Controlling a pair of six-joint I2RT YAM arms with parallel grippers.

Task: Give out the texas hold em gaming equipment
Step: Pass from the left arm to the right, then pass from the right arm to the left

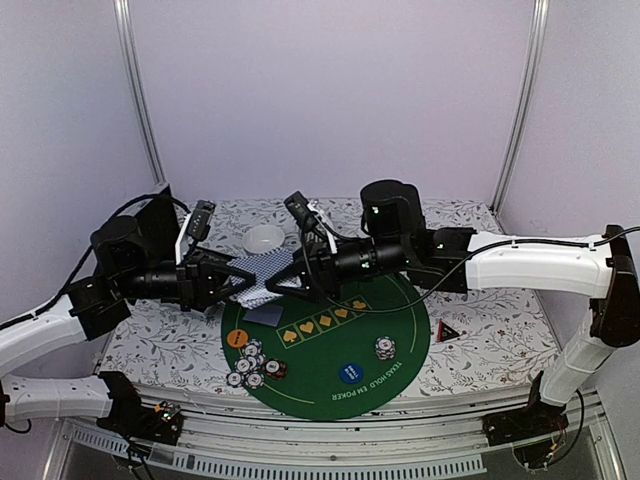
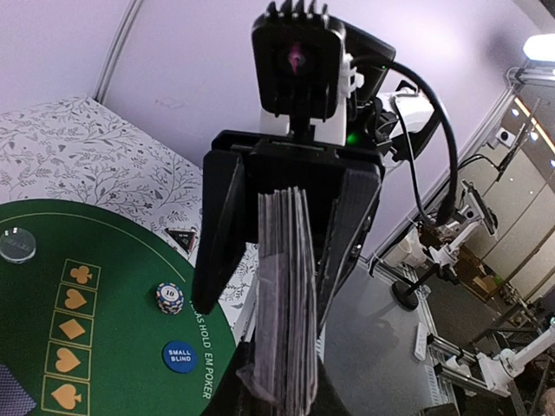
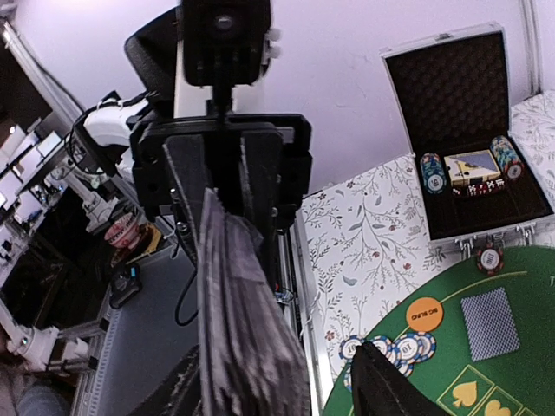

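A deck of grey-blue-backed playing cards (image 1: 262,277) hangs between my two grippers above the mat's far left part. My left gripper (image 1: 238,280) is shut on the deck (image 2: 290,295) at its near end (image 2: 290,400). My right gripper (image 1: 287,279) is open, its fingers (image 2: 221,234) spread around the deck's other end. In the right wrist view the cards (image 3: 243,329) splay between my wide-apart right gripper (image 3: 277,390). One card (image 1: 265,315), an orange disc (image 1: 236,338), several loose chips (image 1: 252,366), a chip stack (image 1: 386,348) and a blue disc (image 1: 349,374) lie on the mat. A red-black triangle (image 1: 447,331) lies right of it.
The round green mat (image 1: 400,310) covers the flowered tablecloth's middle. A white bowl (image 1: 265,238) stands behind the grippers. An open aluminium case (image 3: 468,130) with chips and cards sits at the mat's far left. A pale disc (image 2: 17,244) lies on the mat.
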